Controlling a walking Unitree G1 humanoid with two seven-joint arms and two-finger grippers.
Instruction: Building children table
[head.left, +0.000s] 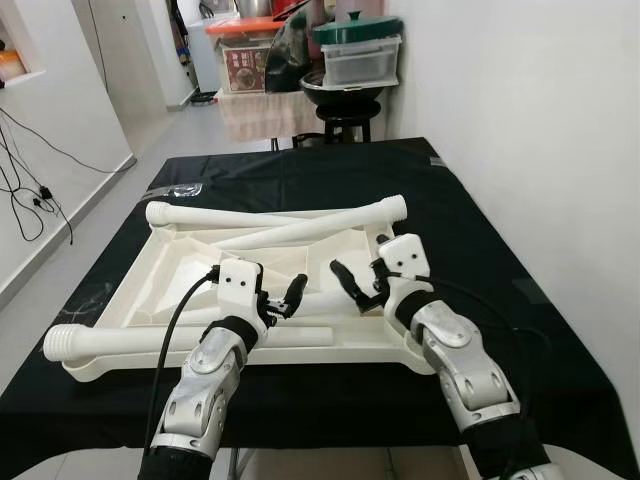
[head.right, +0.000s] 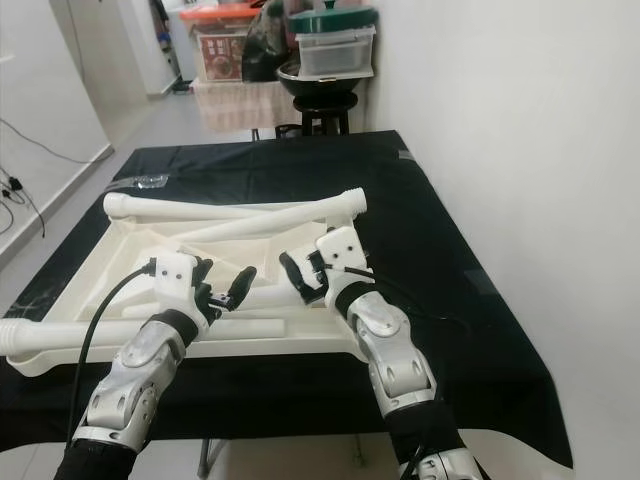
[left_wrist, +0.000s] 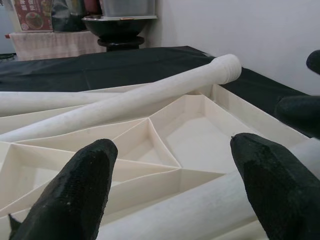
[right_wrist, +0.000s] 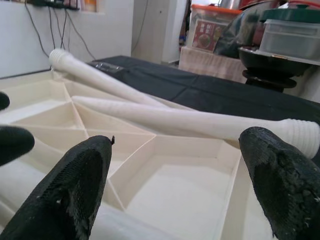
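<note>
I have the white tabletop (head.left: 160, 262) lying upside down on the black cloth (head.left: 480, 220), ribs up, its near edge close to the cloth's front edge. Several white legs (head.left: 300, 228) lie loose across it; one leg (head.left: 90, 340) pokes past the near left corner. My left gripper (head.left: 282, 298) and right gripper (head.left: 352, 282) hover over the near rim, both with fingers spread apart, holding nothing. The wall (head.left: 540, 120) runs along the right side; open floor (head.left: 90, 190) lies left.
</note>
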